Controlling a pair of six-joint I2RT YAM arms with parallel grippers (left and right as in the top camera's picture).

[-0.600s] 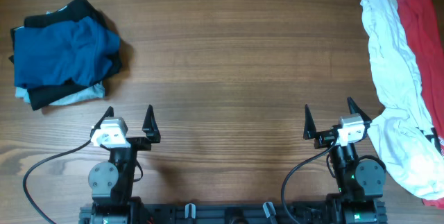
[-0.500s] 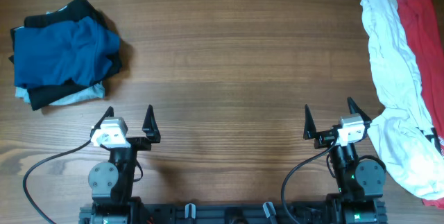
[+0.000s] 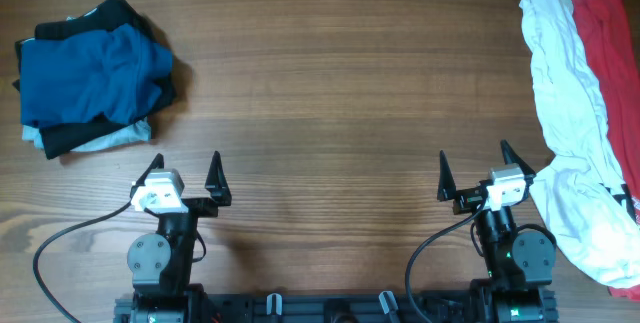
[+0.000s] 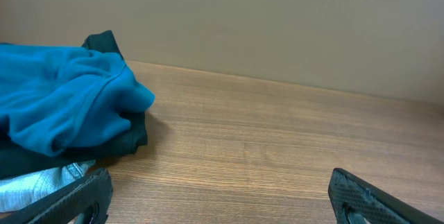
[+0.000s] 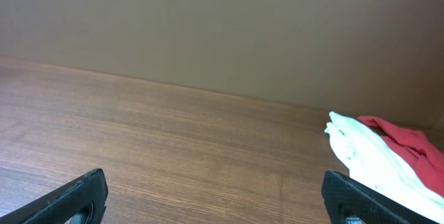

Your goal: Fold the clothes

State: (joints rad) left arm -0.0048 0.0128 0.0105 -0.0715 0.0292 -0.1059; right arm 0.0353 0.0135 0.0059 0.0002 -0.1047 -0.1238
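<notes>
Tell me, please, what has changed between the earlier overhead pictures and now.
Nothing has visibly changed. The left gripper and right gripper stay open and empty at the near edge. The folded pile, white shirt and red shirt lie where they were.

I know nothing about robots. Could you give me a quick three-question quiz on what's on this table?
1. True or false: the white shirt lies right beside the red shirt.
2. What colour is the top garment of the pile at the left of the table? A blue, B yellow, C green.
3. Fill in: the left end effector and the right end effector are both ____, holding nothing.
Key: 1 true; 2 A; 3 open.
</notes>
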